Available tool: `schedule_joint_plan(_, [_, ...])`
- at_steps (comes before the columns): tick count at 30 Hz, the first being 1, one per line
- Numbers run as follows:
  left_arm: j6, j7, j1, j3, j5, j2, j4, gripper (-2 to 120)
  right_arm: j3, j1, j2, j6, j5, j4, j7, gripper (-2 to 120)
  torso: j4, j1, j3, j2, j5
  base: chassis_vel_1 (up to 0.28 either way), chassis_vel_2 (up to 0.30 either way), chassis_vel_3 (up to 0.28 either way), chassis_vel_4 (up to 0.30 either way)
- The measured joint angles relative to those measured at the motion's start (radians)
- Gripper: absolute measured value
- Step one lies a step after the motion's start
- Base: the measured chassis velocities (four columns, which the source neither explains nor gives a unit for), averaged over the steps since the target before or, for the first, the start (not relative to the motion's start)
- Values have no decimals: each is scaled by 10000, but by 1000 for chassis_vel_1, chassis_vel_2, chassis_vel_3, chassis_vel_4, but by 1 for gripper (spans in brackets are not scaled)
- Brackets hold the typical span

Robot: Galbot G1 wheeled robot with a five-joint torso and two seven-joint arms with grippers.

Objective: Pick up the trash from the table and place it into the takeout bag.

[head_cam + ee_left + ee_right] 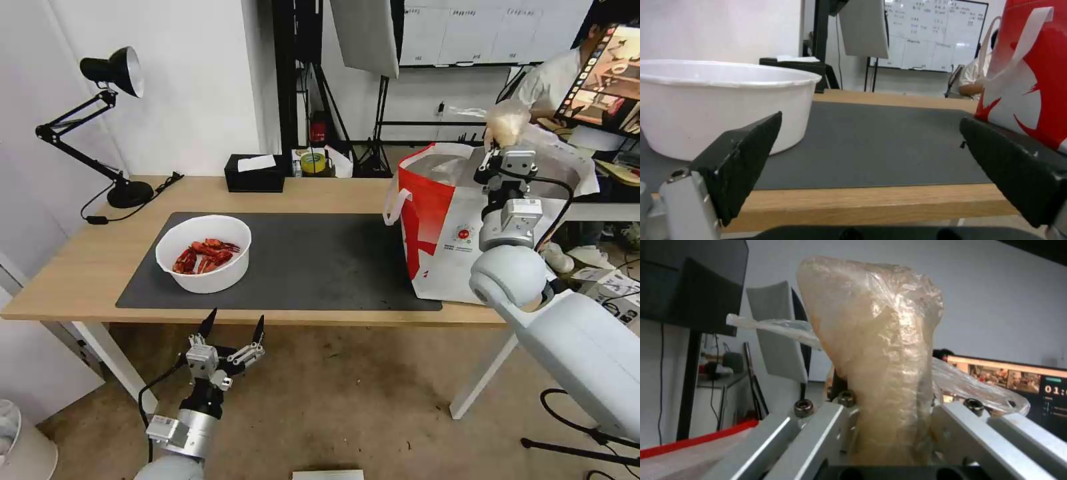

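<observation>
A white round bowl (203, 252) (720, 100) of red crayfish shells sits on the dark grey mat (313, 260) at the left of the table (73, 267). The white-and-red takeout bag (440, 227) (1031, 66) stands open on the table's right end. Over its mouth my right gripper (501, 148) (882, 420) is shut on a small clear bag with a beige lump (507, 121) (876, 350), which sticks up above the fingers. My left gripper (232, 325) (871, 166) is held open just short of the table's front edge, in front of the bowl.
A black desk lamp (107, 113) stands at the table's back left, a black tissue box (253, 172) and a yellow tape roll (312, 162) at the back middle. A monitor (603, 80) and a seated person are behind the bag. A white bin (20, 440) stands on the floor at the left.
</observation>
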Motion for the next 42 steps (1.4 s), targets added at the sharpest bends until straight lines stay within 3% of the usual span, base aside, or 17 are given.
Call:
schedule_joint_plan(7, [-12, 0, 1, -58, -68, 70, -15, 100, -47, 102, 30, -385, 300, -166, 189, 10, 0, 0, 0, 0, 0, 0, 0, 0, 0])
schedule_joint_plan(10, [-11, 0, 1, -86, -90, 99, -41, 100, -55, 154, 48, -418, 371, -230, 223, 19, 0, 0, 0, -1, 1, 0, 0, 0, 0])
schedule_joint_plan(13, [-10, -6, -1, -89, -99, 109, -46, 100, -61, 238, 55, -424, 456, -241, 236, 37, 0, 0, 0, -1, -1, 0, 0, 0, 0])
schedule_joint_plan(19, [0, -7, -22, -15, -84, 59, -27, 100, -70, 254, 38, -423, 470, -242, 236, 54, 0, -1, 0, -1, 0, 0, 0, 0, 0])
schedule_joint_plan(29, [26, -14, -27, 49, -80, 30, -23, 100, -87, 237, -1, -414, 470, -221, 221, 94, 0, 0, 0, 0, 0, 0, 0, 0, 0])
schedule_joint_plan(42, [34, -22, 19, 57, -70, 37, -102, 100, -106, 180, -84, -406, 487, -72, 186, 100, 0, 0, 0, 0, 0, 0, 0, 0, 0])
